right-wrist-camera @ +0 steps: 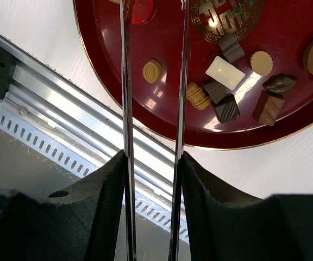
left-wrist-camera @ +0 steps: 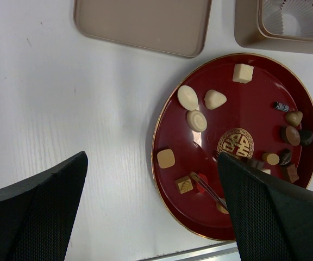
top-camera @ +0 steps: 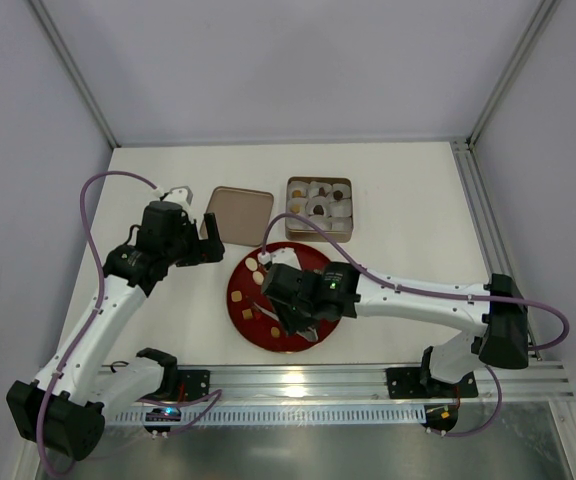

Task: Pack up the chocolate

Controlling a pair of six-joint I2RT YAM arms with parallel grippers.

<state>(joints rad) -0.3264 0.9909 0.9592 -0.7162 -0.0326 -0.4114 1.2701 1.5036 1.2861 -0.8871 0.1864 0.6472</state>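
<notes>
Several pieces of chocolate (left-wrist-camera: pixel 196 120) lie on a round red plate (top-camera: pixel 232 297): cream and tan ones on its left half, dark ones (right-wrist-camera: pixel 227 109) on its right. My right gripper (top-camera: pixel 305 318) hovers over the plate's near side, shut on thin metal tongs (right-wrist-camera: pixel 125 81). The two blades stay apart, and their tips (left-wrist-camera: pixel 195 177) reach a red sweet (left-wrist-camera: pixel 202 184) beside a gold square chocolate (left-wrist-camera: pixel 184 185). Whether they grip it I cannot tell. My left gripper (top-camera: pixel 208 240) hangs open over bare table left of the plate, with nothing in it.
A square gold-brown tin (top-camera: pixel 319 207) with white paper cups, some holding chocolates, stands behind the plate. Its lid (top-camera: pixel 240 212) lies to the left of it. An aluminium rail (right-wrist-camera: pixel 64 103) runs along the table's near edge, close to the plate.
</notes>
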